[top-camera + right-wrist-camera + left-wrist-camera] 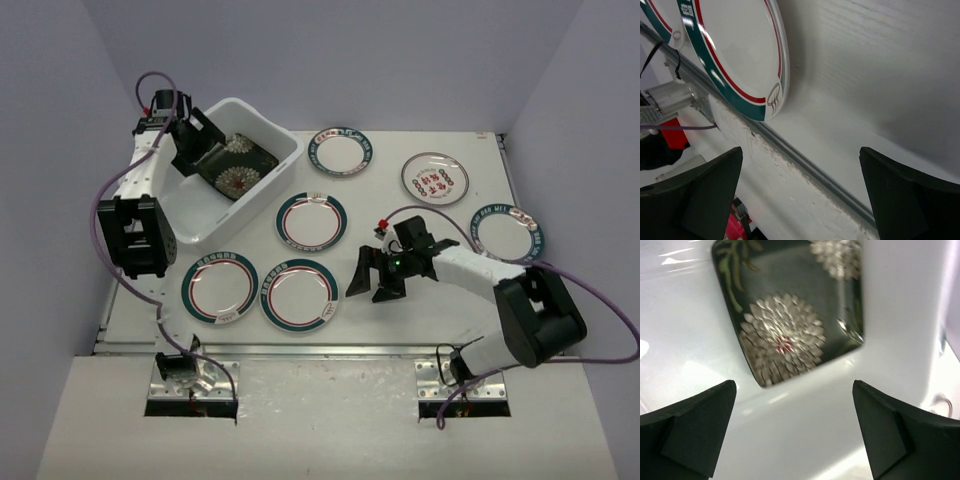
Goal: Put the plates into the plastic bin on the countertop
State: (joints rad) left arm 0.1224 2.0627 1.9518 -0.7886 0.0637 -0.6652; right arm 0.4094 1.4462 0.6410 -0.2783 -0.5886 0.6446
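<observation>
From above, the bin [270,125] stands at the far left of the desk [370,200]. One black plate [238,165] with white flowers is inside it, at the far end. I cannot tell if it lies flat or leans on the wall. The left tool [200,150] hangs over the bin, just beside this plate, spread wide and holding nothing.

Five ringed plates [311,220] lie on the desk outside the bin. Two are side by side near the front rail [330,349], one is just right of the bin, one is beyond it, and one is at the far right. A plate with red characters [435,179] lies at the far right too. The right tool [372,280] is low over the desk, near the front pair, wide and empty.

In the left wrist view, the black plate [790,315] rests on the white bottom of the bin, and the jaws are far apart with only the bin between them.

In the right wrist view, a ringed plate [735,60] lies near the rail [815,170]. The jaws stand wide, with bare desk and rail between them.
</observation>
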